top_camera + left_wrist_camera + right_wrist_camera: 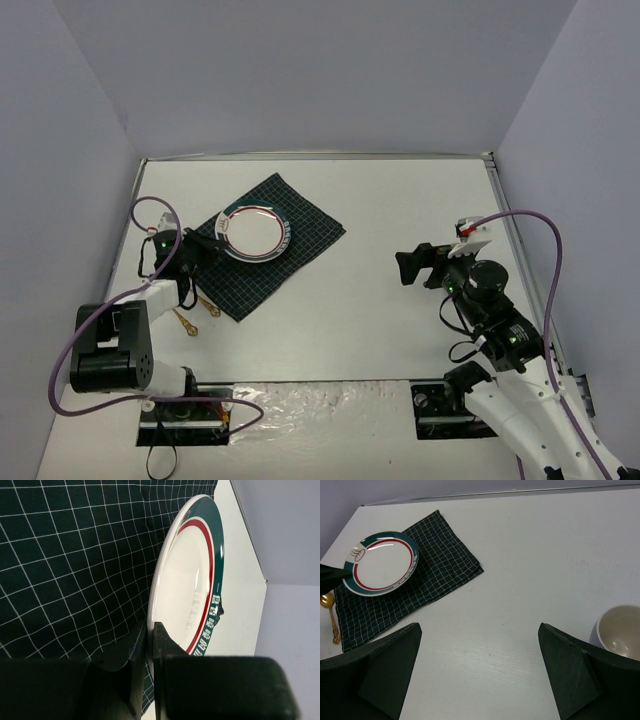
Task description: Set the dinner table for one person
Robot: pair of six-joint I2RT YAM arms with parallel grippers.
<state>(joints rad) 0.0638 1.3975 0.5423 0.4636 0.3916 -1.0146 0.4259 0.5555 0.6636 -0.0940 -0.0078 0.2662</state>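
Left jaws: pressed together on the rim of the plate (pixel 185 580), one dark, matte finger (pixel 135 655) on each face of the rim at the lower centre of the left wrist view. Plate: round, glossy white ceramic with a green outer band, a thin red ring inside it and white characters on the band. In the top view the plate (pixel 253 234) sits over the upper-left part of the cloth (pixel 310 235). Whether its underside touches the cloth cannot be told.

Cloth: dark green woven fabric with a fine white grid, roughly square, lying flat and turned like a diamond, left of centre.

Two gold-coloured cutlery pieces (pixel 185 322) lie on the bare surface just off the cloth's lower-left edge. One shows as a spoon (pixel 330 617) at the left edge of the right wrist view.

Right jaws: spread wide, with nothing between them. Their dark wedge-shaped fingers (pixel 385 665) sit at the lower left and lower right corners of the right wrist view, above bare surface.

A cup (pixel 620 630), round with a white inside and a bluish outer wall, stands upright at the right edge of that view.

Surface (pixel 380 330): flat, white and smooth, filling the middle of the top view, with a thin metal rail along its upper and right edges. It carries every item above.
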